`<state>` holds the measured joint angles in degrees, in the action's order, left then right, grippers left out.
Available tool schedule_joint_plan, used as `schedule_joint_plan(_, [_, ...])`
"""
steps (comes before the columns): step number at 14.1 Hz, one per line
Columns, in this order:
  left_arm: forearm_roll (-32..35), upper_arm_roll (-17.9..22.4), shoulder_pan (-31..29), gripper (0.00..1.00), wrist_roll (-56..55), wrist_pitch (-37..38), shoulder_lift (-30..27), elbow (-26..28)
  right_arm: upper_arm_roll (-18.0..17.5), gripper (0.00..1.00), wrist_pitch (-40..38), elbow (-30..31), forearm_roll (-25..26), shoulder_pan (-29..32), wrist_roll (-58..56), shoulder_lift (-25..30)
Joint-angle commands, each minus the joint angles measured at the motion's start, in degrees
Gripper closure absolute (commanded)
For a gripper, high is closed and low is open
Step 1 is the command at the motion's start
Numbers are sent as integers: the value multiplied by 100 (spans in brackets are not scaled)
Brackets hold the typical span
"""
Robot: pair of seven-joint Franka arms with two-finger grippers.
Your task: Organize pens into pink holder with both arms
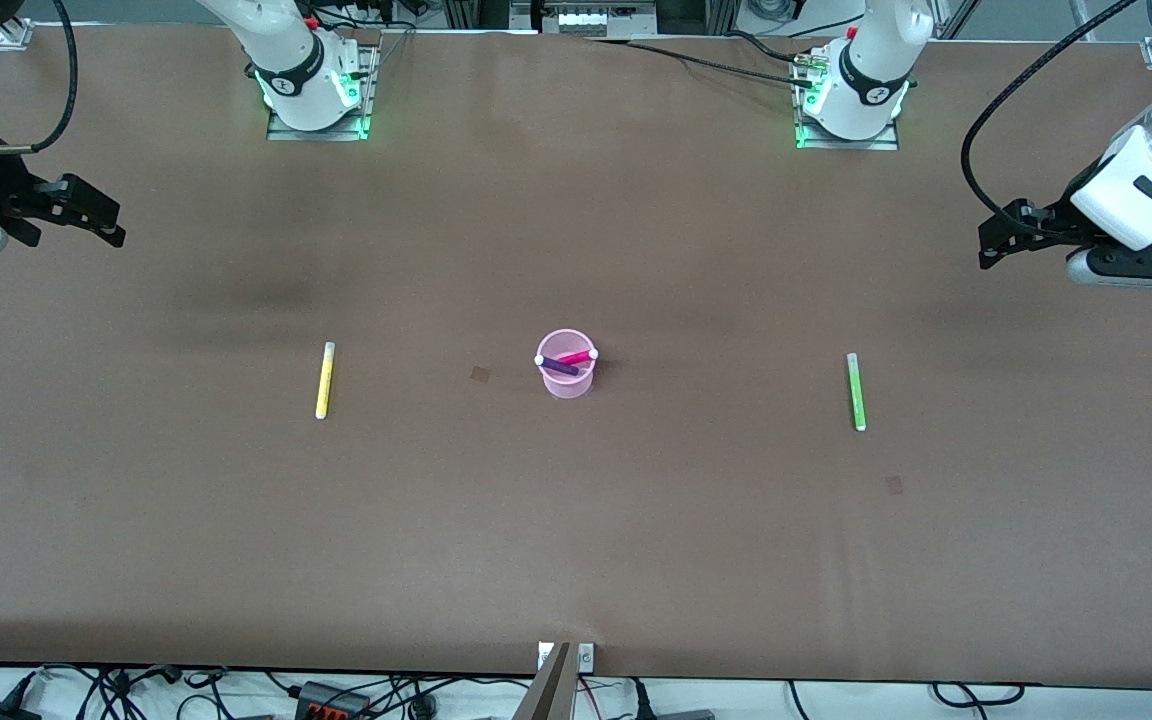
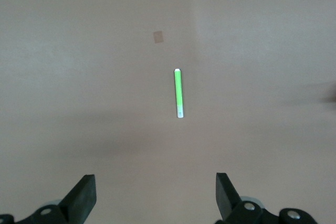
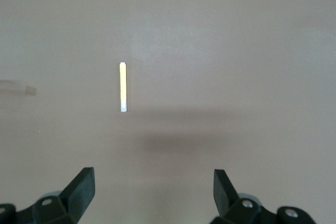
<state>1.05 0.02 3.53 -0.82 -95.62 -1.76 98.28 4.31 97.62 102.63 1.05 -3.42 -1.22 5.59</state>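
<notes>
The pink holder (image 1: 567, 365) stands mid-table with the magenta pen (image 1: 577, 357) and the purple pen (image 1: 557, 366) leaning inside it. The yellow pen (image 1: 324, 380) lies flat toward the right arm's end; it also shows in the right wrist view (image 3: 123, 86). The light green pen (image 1: 856, 391) lies flat toward the left arm's end; it also shows in the left wrist view (image 2: 179, 93). My left gripper (image 1: 988, 248) is open and empty, raised over the table's left-arm end. My right gripper (image 1: 108, 222) is open and empty, raised over the right-arm end.
The brown table (image 1: 576, 540) has two small darker square marks (image 1: 480, 374) (image 1: 894, 485). The arm bases (image 1: 314, 85) (image 1: 851, 95) stand along the edge farthest from the front camera. Cables lie past the near edge (image 1: 336, 695).
</notes>
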Motion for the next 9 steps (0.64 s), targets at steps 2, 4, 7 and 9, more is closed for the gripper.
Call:
schedule_joint_plan(2, [-52,-2,7,0,47,70,18,-117,-53,0,37,117,-35,96,-19,127])
schedule_joint_plan(4, [-61,-2,7,0,38,70,26,-117,-44,0,81,117,-70,105,-10,127])
schedule_joint_plan(7, [-79,-2,7,0,-41,79,105,-266,105,0,134,126,-87,122,-10,162])
schedule_joint_plan(9, [-70,-10,25,0,-41,79,105,-266,114,0,160,126,-79,114,-10,206])
